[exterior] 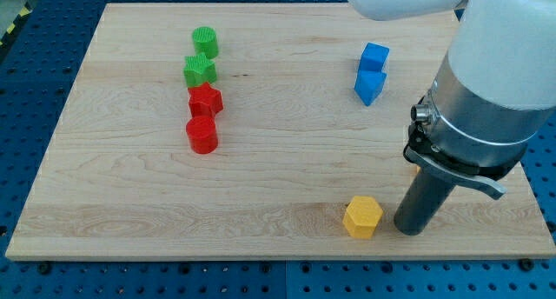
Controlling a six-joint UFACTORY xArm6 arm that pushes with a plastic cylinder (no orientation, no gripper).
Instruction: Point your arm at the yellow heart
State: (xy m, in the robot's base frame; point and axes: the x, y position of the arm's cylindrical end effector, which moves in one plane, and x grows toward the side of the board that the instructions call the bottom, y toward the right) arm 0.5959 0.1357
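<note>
My tip [409, 230] rests on the board near the view's bottom right. It stands just right of a yellow hexagon block [362, 216], a small gap apart. No yellow heart shows clearly. A small orange-yellow sliver [415, 168] peeks out at the arm's left edge above the rod; its shape is hidden by the arm.
On the wooden board [278, 169], a column at the left holds a green cylinder [206, 43], a green star [200, 70], a red star [206, 100] and a red cylinder [201, 135]. Two blue blocks [374, 56] [369, 86] touch at the upper right.
</note>
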